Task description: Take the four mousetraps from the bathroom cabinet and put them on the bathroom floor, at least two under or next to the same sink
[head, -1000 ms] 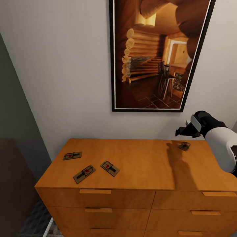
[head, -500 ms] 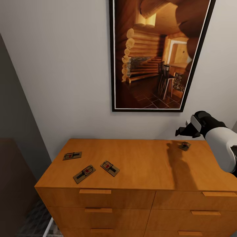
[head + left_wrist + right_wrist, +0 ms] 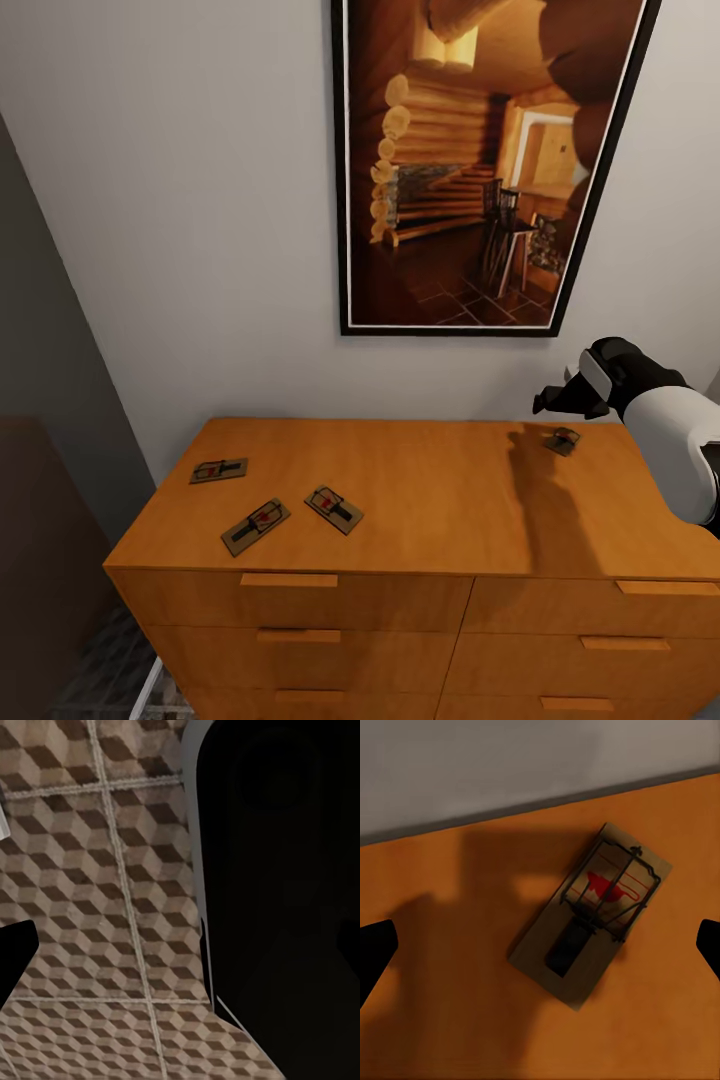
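Head camera has tipped slightly since 1 s ago: the whole view shifts a touch, the dark-framed picture of a log interior (image 3: 490, 165) most visibly. That's camera motion; nothing on the surface moved. The right pincer (image 3: 563, 397) holds the same spot above the back right corner of the low orange-brown wooden cabinet (image 3: 420, 570). All 4 small flat brown wooden mousetraps with dark metal parts remain on the cabinet top: 3 clustered near the left front (image 3: 219, 470) (image 3: 256, 526) (image 3: 334, 509), 1 just below the right pincer (image 3: 562, 441). Right wrist view centres that mousetrap (image 3: 591, 914) between wide-spread fingertips (image 3: 375, 954), not touching. Left pincer: only a dark edge over the cube-pattern tiled bathroom floor (image 3: 97, 907), so I can't tell its state. My read: aligned, pre-grasp, descent not begun; 0 of 4 on the floor.
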Tool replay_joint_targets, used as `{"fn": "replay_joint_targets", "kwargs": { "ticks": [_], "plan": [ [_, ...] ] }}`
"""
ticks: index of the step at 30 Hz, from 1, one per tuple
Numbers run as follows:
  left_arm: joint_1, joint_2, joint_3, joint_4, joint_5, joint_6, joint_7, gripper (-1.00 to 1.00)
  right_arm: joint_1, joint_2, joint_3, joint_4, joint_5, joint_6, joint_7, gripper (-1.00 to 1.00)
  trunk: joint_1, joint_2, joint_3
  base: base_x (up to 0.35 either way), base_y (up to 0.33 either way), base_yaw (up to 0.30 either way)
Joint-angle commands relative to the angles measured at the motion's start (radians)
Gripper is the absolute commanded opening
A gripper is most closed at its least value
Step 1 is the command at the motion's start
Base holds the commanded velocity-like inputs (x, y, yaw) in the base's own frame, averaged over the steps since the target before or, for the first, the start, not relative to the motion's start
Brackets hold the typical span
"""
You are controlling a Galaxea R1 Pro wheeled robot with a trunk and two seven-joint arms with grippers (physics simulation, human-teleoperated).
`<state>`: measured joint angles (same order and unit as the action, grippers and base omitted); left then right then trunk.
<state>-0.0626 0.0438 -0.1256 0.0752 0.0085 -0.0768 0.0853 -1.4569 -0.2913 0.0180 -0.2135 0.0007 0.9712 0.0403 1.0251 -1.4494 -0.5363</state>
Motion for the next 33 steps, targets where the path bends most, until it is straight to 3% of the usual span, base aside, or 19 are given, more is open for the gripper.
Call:
{"fn": "replay_joint_targets", "kwargs": {
  "ticks": [1,33],
  "plan": [
    [-0.002,-0.001,-0.008,0.005,0.001,-0.008,0.003,1.00,0.000,-0.001,0.002,-0.001,0.001,0.004,0.004,1.00,0.000,-0.001,-0.002,0.000,0.000,0.000],
    [-0.002,-0.001,-0.008,0.005,0.001,-0.008,0.003,1.00,0.000,-0.002,0.002,-0.001,0.002,0.004,0.002,1.00,0.000,-0.001,-0.050,0.000,0.000,0.000]
  ]
}}
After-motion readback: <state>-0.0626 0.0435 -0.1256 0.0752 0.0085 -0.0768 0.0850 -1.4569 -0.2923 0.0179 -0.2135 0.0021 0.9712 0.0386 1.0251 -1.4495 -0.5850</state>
